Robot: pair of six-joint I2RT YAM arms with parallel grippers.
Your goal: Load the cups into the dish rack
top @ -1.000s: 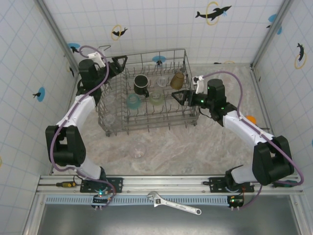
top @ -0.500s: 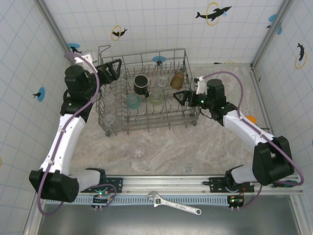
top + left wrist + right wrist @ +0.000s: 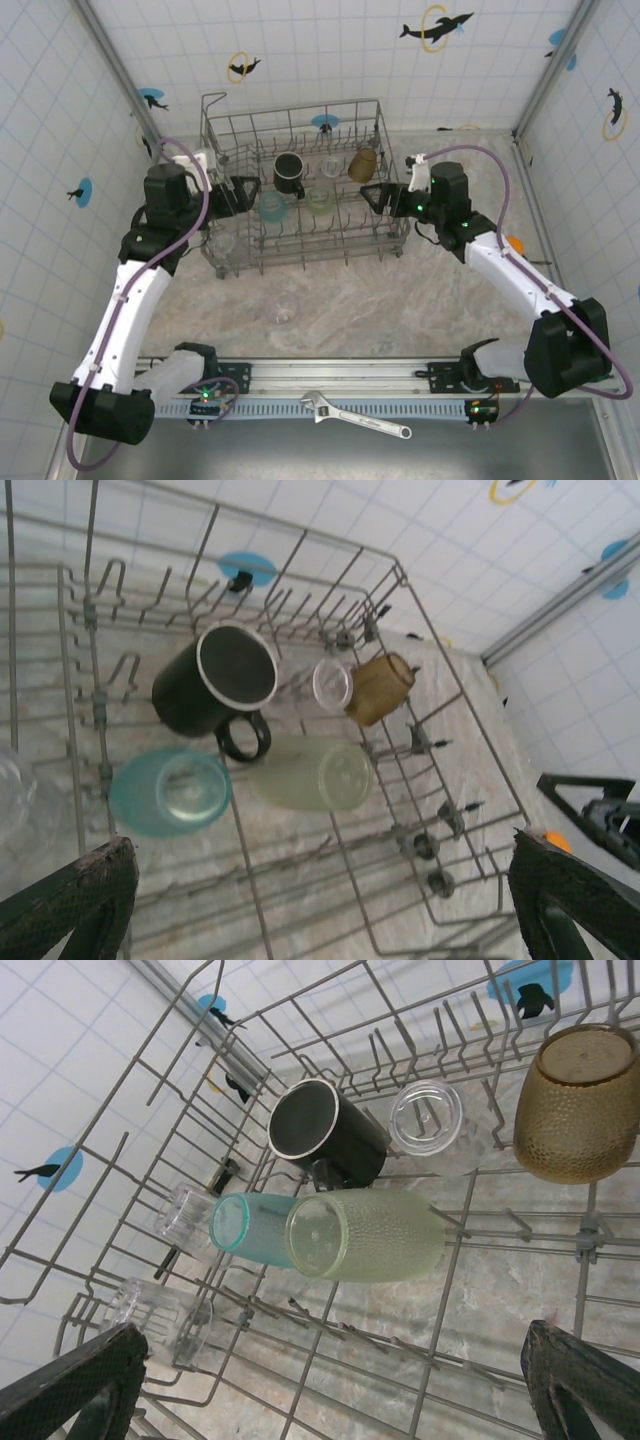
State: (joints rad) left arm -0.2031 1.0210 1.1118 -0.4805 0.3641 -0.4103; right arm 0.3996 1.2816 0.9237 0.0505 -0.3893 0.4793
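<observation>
From above, the dish rack [image 3: 300, 258] sits at the far middle of the table. In it are the black mug [image 3: 289, 172], the amber tumbler [image 3: 362, 163], the teal cup [image 3: 272, 207] and the pale green cup [image 3: 319, 201] just beside it, and a small clear glass [image 3: 331, 167] between mug and tumbler. Another clear glass [image 3: 283, 306] stands on the table, near the rack's front wall and outside it. The left gripper [image 3: 243, 193] hangs at the rack's left side with its jaws spread wide and nothing between them. The right gripper [image 3: 373, 197] hangs at the rack's right side, equally wide and empty. An orange round object [image 3: 514, 243] lies near the right wall.

In the left wrist view, the two dark fingertips [image 3: 75, 900] stand far apart at the lower corners. Between them, the mug [image 3: 215, 680] stands with its handle toward the pale green cup.

In the right wrist view, the fingers [image 3: 585, 1380] are spread just as wide. The pale green cup [image 3: 365, 1235] and the teal cup [image 3: 255, 1228] stand side by side, with the tumbler [image 3: 580, 1100] upside down beyond them.
</observation>
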